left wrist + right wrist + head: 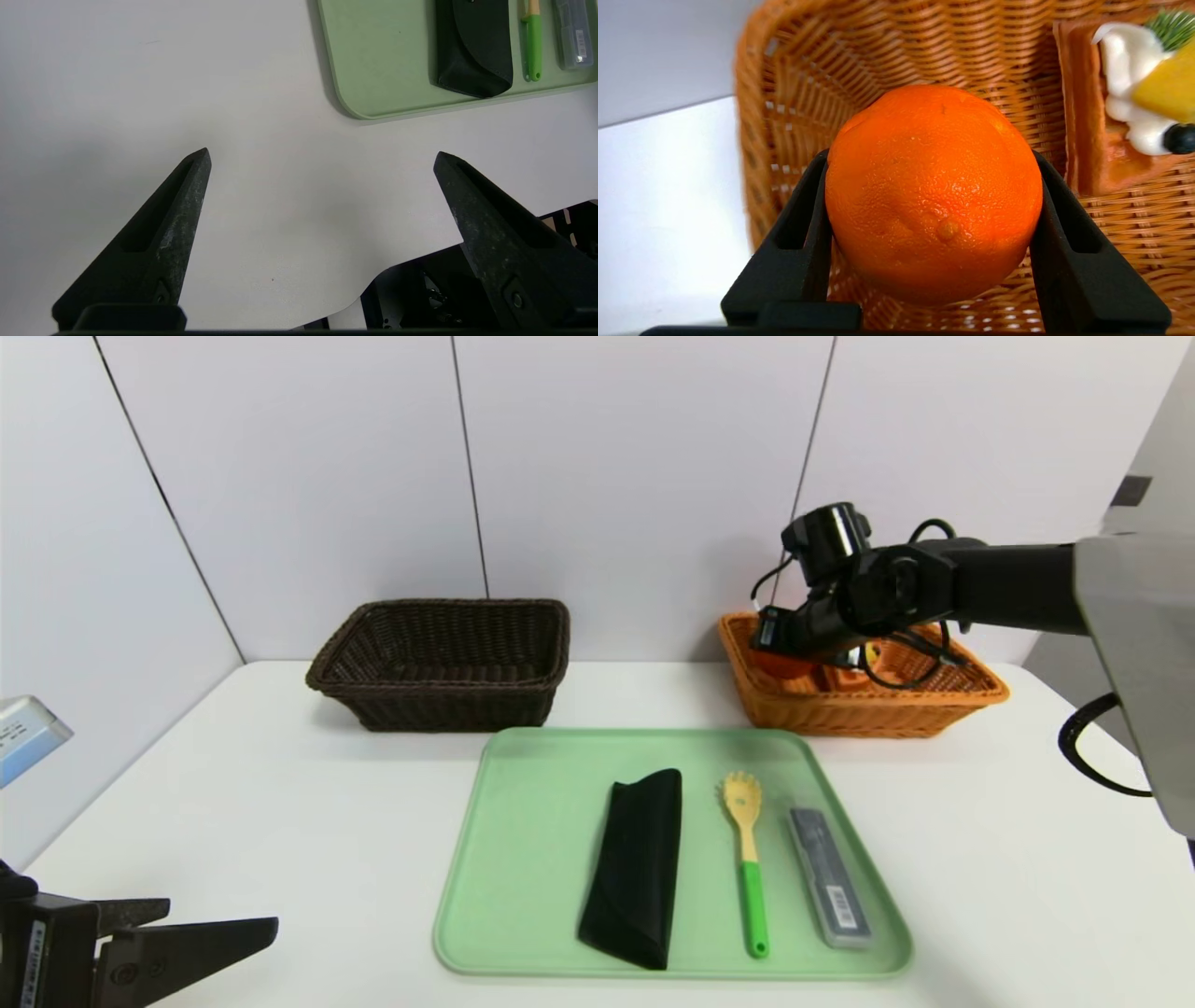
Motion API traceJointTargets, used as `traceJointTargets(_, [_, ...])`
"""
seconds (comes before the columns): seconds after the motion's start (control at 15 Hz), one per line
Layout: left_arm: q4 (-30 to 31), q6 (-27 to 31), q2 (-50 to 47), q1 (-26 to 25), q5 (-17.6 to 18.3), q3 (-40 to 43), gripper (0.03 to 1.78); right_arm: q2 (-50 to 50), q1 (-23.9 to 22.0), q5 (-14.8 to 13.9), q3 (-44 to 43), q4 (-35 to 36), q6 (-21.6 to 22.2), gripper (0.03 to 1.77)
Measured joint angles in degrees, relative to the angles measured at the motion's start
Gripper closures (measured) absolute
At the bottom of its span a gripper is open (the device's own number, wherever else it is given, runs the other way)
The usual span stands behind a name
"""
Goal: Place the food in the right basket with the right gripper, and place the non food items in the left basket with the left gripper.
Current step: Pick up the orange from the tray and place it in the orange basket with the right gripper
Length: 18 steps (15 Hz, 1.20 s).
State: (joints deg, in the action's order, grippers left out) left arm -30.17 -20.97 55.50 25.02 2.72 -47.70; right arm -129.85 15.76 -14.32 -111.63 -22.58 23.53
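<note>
1. Right gripper [931, 163] inside the orange wicker basket [920, 709] at the far right of the white worktop [280, 784], jaws pinching an orange [933, 193] from both sides, above the basket's woven floor.
2. Beside the orange in the same basket, a waffle [1092, 140] topped with cream, a yellow fruit piece and a blueberry.
3. Left gripper [322, 158] low over the near left corner of the worktop, jaws spread wide, nothing between them, well apart from the tray.
4. Dark brown wicker basket [443, 663] at the far left centre, by the wall, well apart from the orange one.
5. Green tray [523, 859] in front of the two baskets, near the middle of the worktop.
6. On the tray, side by side and not touching: a black pouch [637, 868], a pasta spoon [747, 859] with pale wooden head and green handle, and a clear slim case [829, 877] bearing a barcode label.
7. All three tray items lying lengthwise, pointing away from the robot.
</note>
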Motion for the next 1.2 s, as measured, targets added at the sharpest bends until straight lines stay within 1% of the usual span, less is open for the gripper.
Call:
traceJointTargets(0.2, [0.3, 0.1, 0.7, 0.0, 0.0, 0.0, 0.12, -1.6, 0.0, -0.6, 0.0, 0.8, -0.4, 0.67])
traceJointTargets(0.47, [0.8, 0.1, 1.4, 0.0, 0.1, 0.1, 0.12, -2.1, -0.4, -0.6, 0.0, 2.2, -0.2, 0.67])
traceJointTargets(0.93, [0.8, 0.0, 2.0, 0.0, 0.1, 0.0, 0.12, -1.8, -0.9, -0.7, 0.0, 1.6, -0.7, 0.67])
traceJointTargets(1.07, [0.8, 0.0, 1.9, 0.0, 0.2, 0.0, 0.12, -1.6, -0.9, -0.8, 0.0, 1.8, -1.1, 0.53])
traceJointTargets(1.2, [0.8, 0.0, 1.9, 0.0, 0.2, 0.0, 0.12, -1.4, -1.0, -0.7, 0.0, 1.9, -1.1, 0.43])
